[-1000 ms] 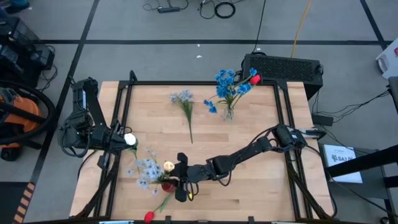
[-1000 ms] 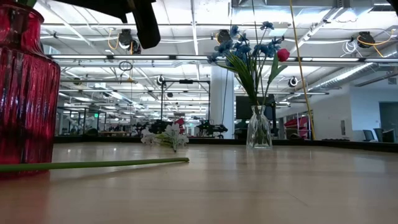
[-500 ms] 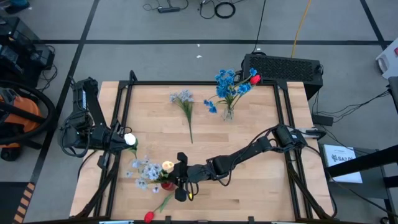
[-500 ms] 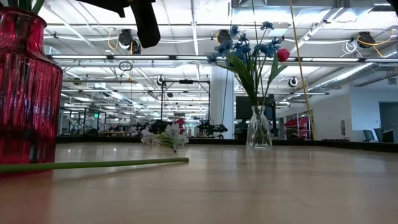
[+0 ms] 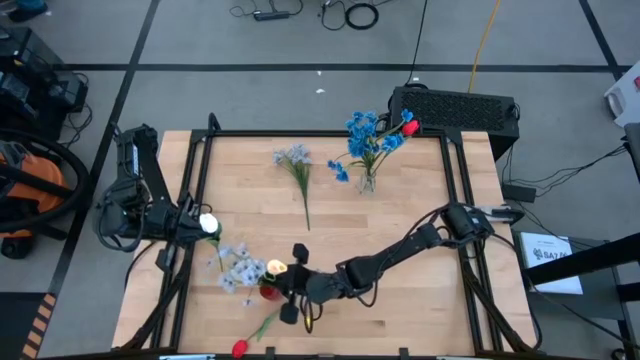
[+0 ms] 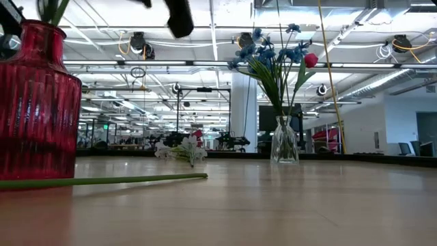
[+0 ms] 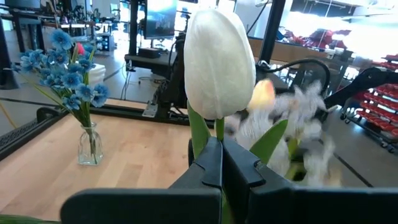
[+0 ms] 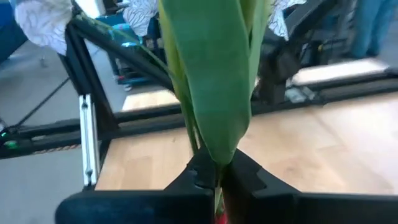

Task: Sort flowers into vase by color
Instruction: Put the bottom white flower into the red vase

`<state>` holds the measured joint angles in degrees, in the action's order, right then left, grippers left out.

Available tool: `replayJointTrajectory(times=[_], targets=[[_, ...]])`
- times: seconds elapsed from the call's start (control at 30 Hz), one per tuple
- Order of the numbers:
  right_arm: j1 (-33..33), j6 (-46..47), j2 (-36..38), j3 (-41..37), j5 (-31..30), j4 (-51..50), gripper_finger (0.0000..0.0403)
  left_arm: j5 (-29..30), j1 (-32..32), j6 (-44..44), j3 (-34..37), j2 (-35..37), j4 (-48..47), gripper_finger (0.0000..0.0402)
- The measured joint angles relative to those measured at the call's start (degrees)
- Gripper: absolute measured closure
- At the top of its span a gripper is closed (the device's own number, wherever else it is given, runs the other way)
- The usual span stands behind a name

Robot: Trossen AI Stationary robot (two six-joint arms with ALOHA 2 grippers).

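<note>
My right gripper (image 5: 287,290) is low at the table's near side, shut on green stems and a leaf (image 8: 214,93) rising from the red ribbed vase (image 6: 37,102). The pale blue-white clusters (image 5: 240,268) and the white-yellow bloom (image 5: 276,267) spread above that vase (image 5: 268,293). My left gripper (image 5: 200,227) hovers at the left edge, shut on a white tulip (image 7: 217,59). A clear vase (image 5: 367,181) near the far edge holds bright blue clusters (image 5: 362,132) and a red bud (image 5: 409,127). One pale flower (image 5: 297,165) and a red tulip (image 5: 240,347) lie flat on the table. My left gripper pinches the white tulip's green stem (image 7: 219,127) just below the bloom, between its two shut fingers. The flower is lifted clear of the table and its bloom stands beyond the fingertips. My right gripper pinches the broad green leaf and the thin stems (image 8: 211,152) of the bunch between its shut fingers. The blooms spread beyond the fingertips; the lower stem ends are hidden in the red vase, which stands on the table.
The red tulip's long green stem (image 6: 102,181) lies along the table close in front of the red vase. A black frame (image 5: 300,133) rims the wooden table (image 5: 420,300). Open wood lies in the middle and at the right.
My right gripper has barely moved, but has closed on the stems. The red vase has slid a little toward the table's right, and the pale clusters and the white-yellow bloom have swung with it. My left gripper has kept its hold.
</note>
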<state>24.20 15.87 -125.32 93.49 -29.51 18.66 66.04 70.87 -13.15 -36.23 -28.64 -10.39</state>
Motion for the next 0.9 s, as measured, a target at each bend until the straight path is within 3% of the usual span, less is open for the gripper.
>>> replayJointTrajectory(times=[0.37, 0.5, 0.9], targets=[[1.7, -0.5, 2.0, 0.0, -8.1, -0.1, 0.0403, 0.9, 0.0, 4.6, -0.7, 0.7, 5.5, 0.0402], [2.1, -0.2, 2.0, 0.0, -9.7, 0.1, 0.0403, 4.1, 0.0, 10.5, -0.1, -2.7, 12.7, 0.0401], [2.1, 1.9, 2.0, 0.0, -11.1, 0.8, 0.0403, 4.2, -1.1, 33.2, 0.0, -17.2, 45.4, 0.0402]])
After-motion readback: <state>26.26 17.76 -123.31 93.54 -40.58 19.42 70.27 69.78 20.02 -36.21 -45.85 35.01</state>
